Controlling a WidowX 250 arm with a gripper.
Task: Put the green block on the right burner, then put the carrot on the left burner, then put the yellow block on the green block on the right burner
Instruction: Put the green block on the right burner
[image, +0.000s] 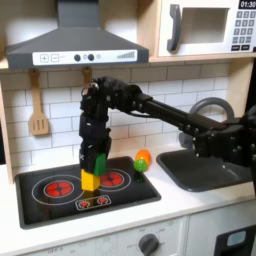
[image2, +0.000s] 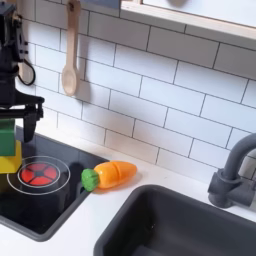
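Observation:
My gripper reaches down over the black hob, its fingers open around the green block. Directly under it is the yellow block, standing on the hob between the two burners; I cannot tell whether the two blocks touch. The right burner and the left burner are both bare. The carrot lies at the hob's right edge in both exterior views, beside the right burner.
A dark sink with a grey faucet lies right of the hob. A wooden spatula hangs on the tiled wall. Range hood and microwave are overhead.

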